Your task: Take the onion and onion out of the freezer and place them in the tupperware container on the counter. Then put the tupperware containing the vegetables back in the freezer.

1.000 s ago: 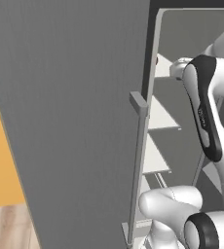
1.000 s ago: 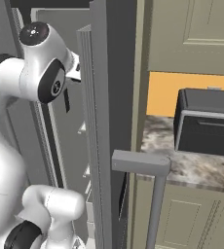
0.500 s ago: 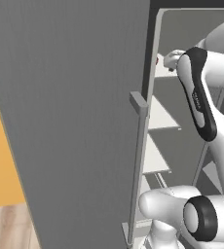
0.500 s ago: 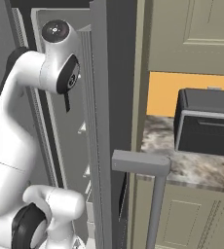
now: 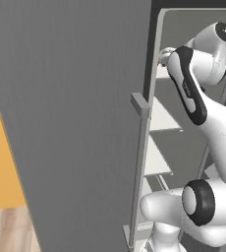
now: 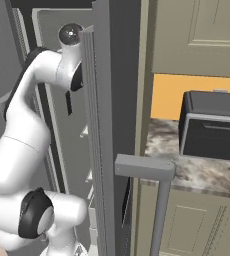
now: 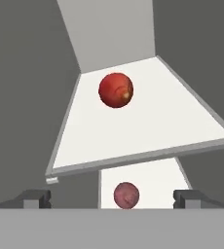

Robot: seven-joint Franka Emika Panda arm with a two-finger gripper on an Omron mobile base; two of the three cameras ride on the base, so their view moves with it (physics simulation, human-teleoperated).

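Looking along the hand into the open freezer (image 5: 75,113), we see both onions on its white shelves: the brighter red onion (image 7: 116,90) sits near the middle of the upper shelf (image 7: 148,126), and the duller pinkish-red onion (image 7: 126,195) sits on the shelf below, just above the bottom of the hand view, between the two dark fingertips. The jaws (image 7: 113,198) stand wide open with nothing between them — neither onion is touched yet.

We judge each onion to be light, firm and round, with a smooth skin that could slip or roll away on the flat shelf if nudged from one side. A hold across the widest part, with both fingers closing evenly, looks safest to us; a pinch high up or low down would likely squeeze it out.

The bright onion is glossy, with a small orange-brown patch on one side; the dull one is mottled and matte.

On the bench (image 6: 187,167) stands a toaster oven (image 6: 212,131).
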